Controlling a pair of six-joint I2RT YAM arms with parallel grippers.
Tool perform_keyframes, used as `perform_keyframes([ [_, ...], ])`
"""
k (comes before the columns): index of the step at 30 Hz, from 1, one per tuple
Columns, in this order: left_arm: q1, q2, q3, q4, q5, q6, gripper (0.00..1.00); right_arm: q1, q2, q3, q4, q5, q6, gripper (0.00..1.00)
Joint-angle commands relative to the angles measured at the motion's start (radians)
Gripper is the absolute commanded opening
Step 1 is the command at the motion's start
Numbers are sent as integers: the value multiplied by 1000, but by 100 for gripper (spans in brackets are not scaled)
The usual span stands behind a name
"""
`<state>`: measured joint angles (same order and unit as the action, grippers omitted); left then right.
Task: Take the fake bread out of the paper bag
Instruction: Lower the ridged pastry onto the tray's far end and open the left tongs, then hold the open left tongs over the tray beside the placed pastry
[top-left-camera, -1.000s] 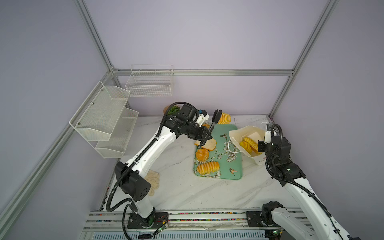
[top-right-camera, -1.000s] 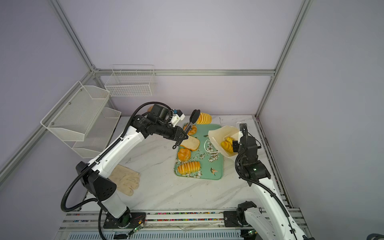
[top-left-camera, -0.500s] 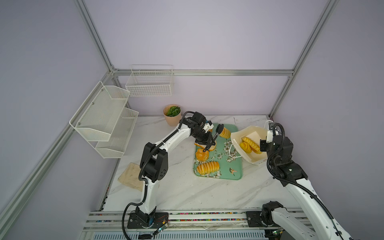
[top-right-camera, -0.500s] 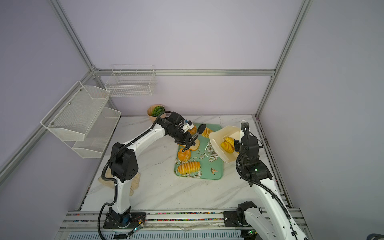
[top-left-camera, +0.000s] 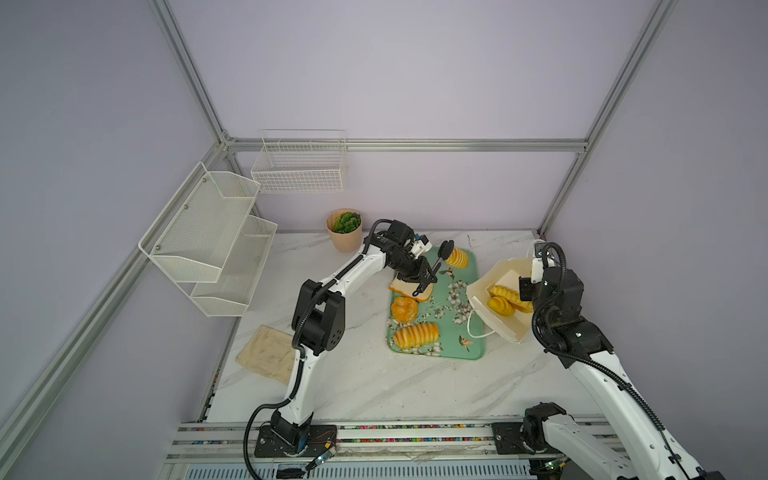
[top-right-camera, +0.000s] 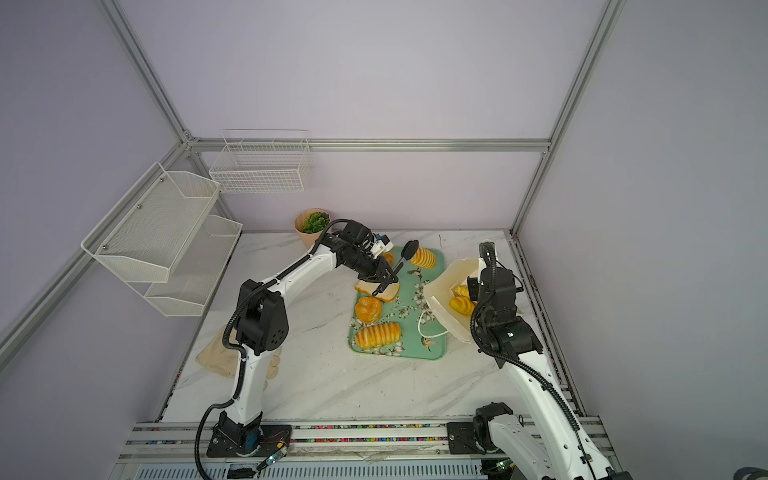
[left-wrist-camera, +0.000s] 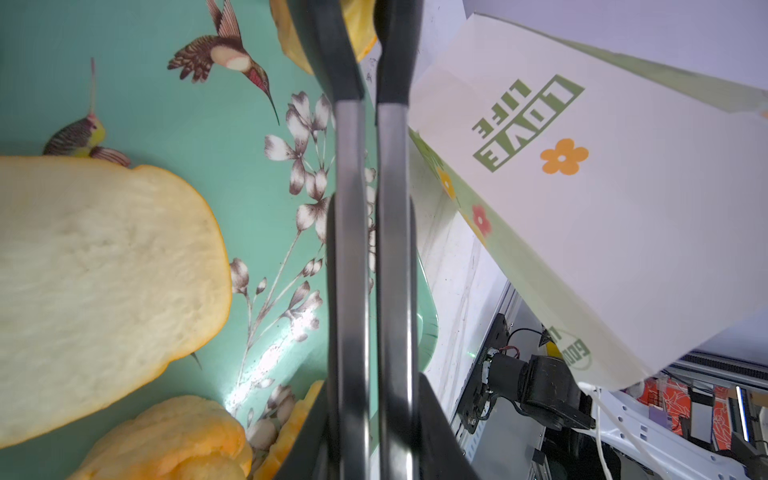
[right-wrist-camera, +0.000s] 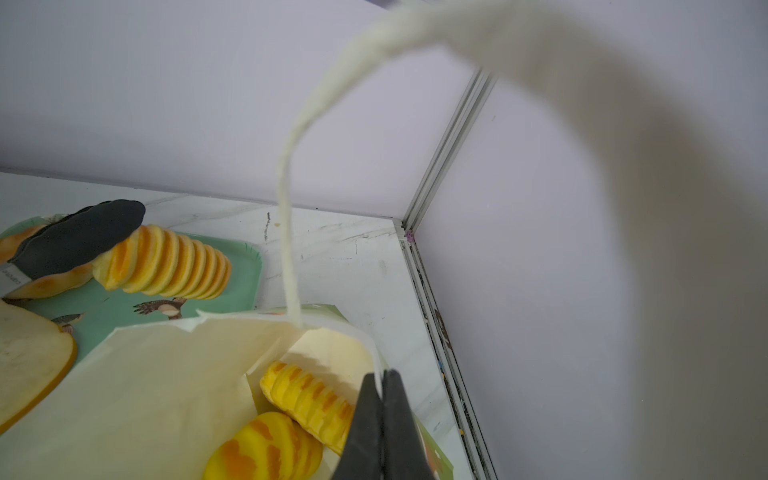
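Pinching gripper: right gripper (right-wrist-camera: 382, 386) was shut tight on the paper bag (right-wrist-camera: 166, 374) rim.
Bread in bag: two ridged loaves (right-wrist-camera: 307, 399) lay just beside its fingertips.
Left gripper (top-left-camera: 422, 272): squeezed around kitchen tongs (left-wrist-camera: 353, 166), which were nearly closed and held a striped loaf by its end.
Bread out: toast slice (left-wrist-camera: 104, 270) lay under those fingers on the green tray (top-left-camera: 453, 332); striped loaf (top-left-camera: 457, 257) sat at the tongs' tips.

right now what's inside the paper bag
A ridged loaf and a second loaf lie inside the paper bag, seen through its open mouth. Anything beneath them or behind its wall is covered.
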<state>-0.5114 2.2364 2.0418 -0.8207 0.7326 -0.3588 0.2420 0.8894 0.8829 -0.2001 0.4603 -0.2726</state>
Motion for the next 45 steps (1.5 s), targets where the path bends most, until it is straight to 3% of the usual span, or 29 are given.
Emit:
perform_keyframes([
  [1, 24, 18, 95, 99, 62, -18, 0, 0, -7, 36, 28, 26, -7, 0],
  [17, 71, 126, 129, 141, 48, -49, 0, -2, 0, 33, 31, 15, 0, 0],
  [22, 83, 115, 117, 139, 32, -46, 14, -1, 1, 37, 31, 15, 0, 0],
  [31, 109, 108, 115, 131, 13, -29, 31, -1, -3, 35, 27, 18, 2, 0],
  [45, 137, 78, 98, 120, -16, -8, 37, -1, 0, 36, 24, 15, 6, 0],
])
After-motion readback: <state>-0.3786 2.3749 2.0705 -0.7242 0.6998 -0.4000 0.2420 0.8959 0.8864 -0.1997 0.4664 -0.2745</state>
